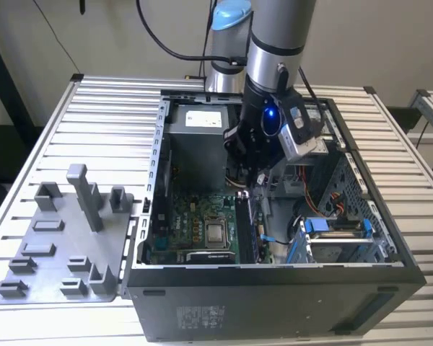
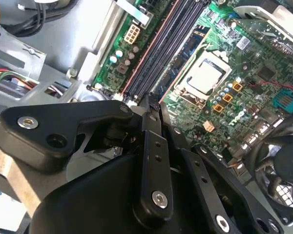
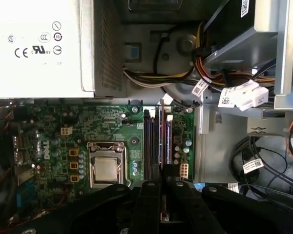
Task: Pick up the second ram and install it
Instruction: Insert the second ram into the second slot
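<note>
Your gripper (image 3: pixel 161 187) sat over the memory slots (image 3: pixel 156 136).
Its fingers were pinched on the second ram (image 3: pixel 160 141), edge-down in a slot.

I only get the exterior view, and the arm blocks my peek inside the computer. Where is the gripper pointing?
Observer: In the first wrist view the gripper sits right over the long memory slots, next to the square chip.
Operator: Is the memory stick in?
Observer: I cannot tell. In the second wrist view the gripper covers one end of the slots, so that part is hidden.
Operator: Is anything close by that could get bumped?
Observer: In the first wrist view a bundle of cables with white tags hangs off to one side of the slots, apart from the gripper.
</note>
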Robot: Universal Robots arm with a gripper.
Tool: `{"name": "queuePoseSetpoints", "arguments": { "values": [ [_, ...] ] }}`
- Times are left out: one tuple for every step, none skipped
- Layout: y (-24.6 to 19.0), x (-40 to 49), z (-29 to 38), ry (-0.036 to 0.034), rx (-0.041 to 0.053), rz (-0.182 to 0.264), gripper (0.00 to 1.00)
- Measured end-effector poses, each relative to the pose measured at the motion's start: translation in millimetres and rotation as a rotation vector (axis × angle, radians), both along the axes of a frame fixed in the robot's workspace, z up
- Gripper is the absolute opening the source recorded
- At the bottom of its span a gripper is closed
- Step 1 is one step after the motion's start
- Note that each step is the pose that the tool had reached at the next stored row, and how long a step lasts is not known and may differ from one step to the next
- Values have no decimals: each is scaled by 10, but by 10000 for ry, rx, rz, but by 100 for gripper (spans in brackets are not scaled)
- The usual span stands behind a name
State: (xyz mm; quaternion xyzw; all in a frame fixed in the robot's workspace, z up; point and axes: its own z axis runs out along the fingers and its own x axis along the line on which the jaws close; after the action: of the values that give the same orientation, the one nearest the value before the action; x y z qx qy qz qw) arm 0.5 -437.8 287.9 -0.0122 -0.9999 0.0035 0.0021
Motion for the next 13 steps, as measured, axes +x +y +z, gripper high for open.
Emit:
{"name": "queuePoseSetpoints", "arguments": {
  "values": [
    [0,-3,-10,23,0,2,14],
    [0,-5,-18,46,1,3,14],
    [0,-6,-26,91,1,3,14],
    [0,-7,-33,127,0,2,14],
    [0,-10,-43,155,-1,0,14],
    [0,-14,-56,174,-1,-1,14],
    [0,-18,-71,186,0,1,14],
    [0,-22,-87,198,-1,2,14],
    [0,-27,-105,205,0,1,14],
    [0,-33,-124,210,1,1,14],
    [0,-41,-142,215,0,1,14],
    [-3,-51,-158,220,1,2,14],
    [-8,-57,-171,224,0,1,14]
  ]
}}
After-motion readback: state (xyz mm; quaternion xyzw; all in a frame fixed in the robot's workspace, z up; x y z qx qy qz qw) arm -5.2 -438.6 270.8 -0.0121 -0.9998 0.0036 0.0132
